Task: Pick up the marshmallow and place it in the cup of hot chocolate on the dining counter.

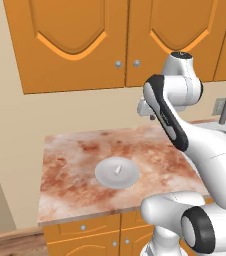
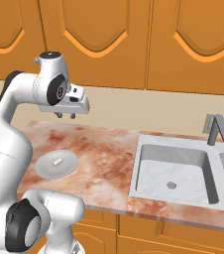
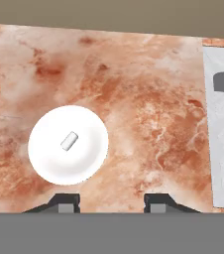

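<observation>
One marshmallow, one plate, one worktop, one sink, one tap.

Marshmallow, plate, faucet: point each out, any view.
marshmallow [image 3: 69, 141], hand view, middle of its white side.
plate [image 3: 86, 130], hand view, bare surface right of the marshmallow.
faucet [image 2: 218, 129], right base view, its grey neck behind the sink.

My arm is white with dark joints. The small white cylindrical marshmallow lies on the round pale grey plate. The stone counter top is reddish-brown and marbled. At 3 o'clock, the sink basin is grey-white and marbled. The wooden cabinet doors are orange.
</observation>
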